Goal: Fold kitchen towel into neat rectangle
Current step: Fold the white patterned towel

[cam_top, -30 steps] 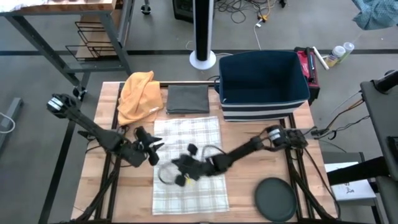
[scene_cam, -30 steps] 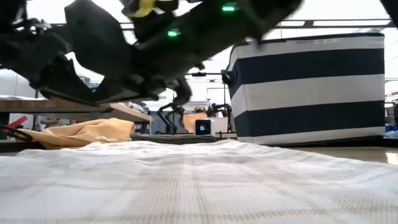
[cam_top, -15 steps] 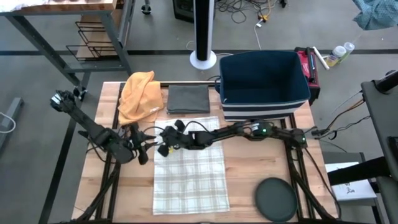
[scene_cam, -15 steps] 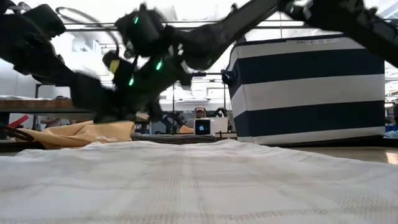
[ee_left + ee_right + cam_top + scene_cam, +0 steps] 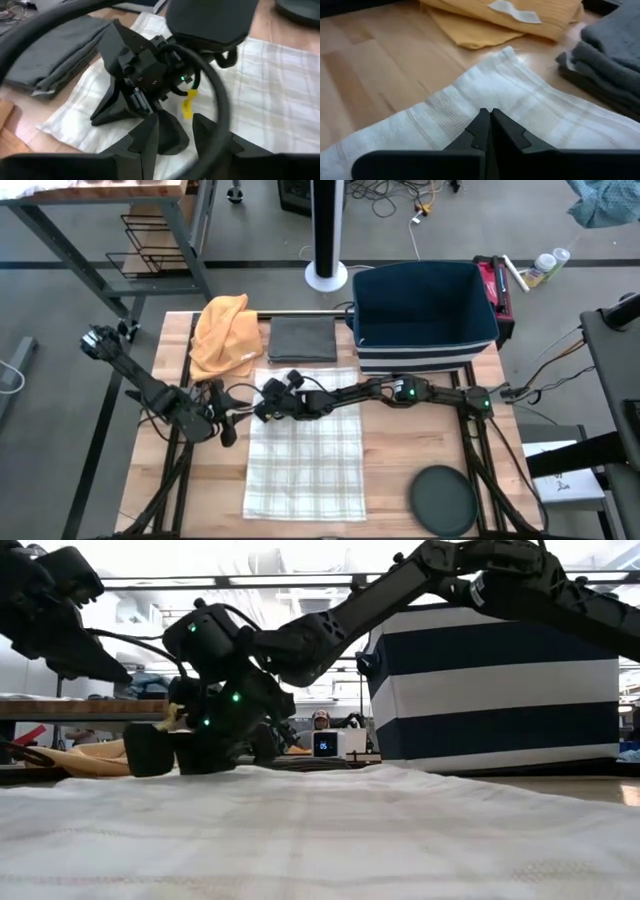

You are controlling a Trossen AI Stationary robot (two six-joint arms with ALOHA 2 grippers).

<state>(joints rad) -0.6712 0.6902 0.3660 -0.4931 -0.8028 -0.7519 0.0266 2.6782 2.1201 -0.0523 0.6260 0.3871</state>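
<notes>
in the middle of the light wooden table (image 5: 405, 470), spread flat and unfolded, a white checked kitchen towel (image 5: 310, 450), long side running near to far; far edge just short of a folded dark grey cloth (image 5: 301, 339), with a crumpled orange cloth (image 5: 224, 332) off to the far left and a navy-and-white striped fabric bin (image 5: 424, 315) at the far right. down at the towel's far left corner, the right gripper (image 5: 272, 402), reached right across the towel from the right side; in its own wrist view, fingertips (image 5: 486, 126) pressed together with no gap, resting on the white weave by the corner; whether any cloth is actually pinched between them, cannot tell. just left of the towel's left edge, beside that same corner, the left gripper (image 5: 226, 423), fingers apart with nothing between them, pointed toward the right gripper. near right on the table, a round dark disc (image 5: 441, 498), well apart from the work.

judged as the very start of the first fold: shut fingers down at the corner, no crease made yet. calls next for a sure hold on the far corner, a second hold on the far edge, then carrying that edge toward the near edge with corners matched.
</notes>
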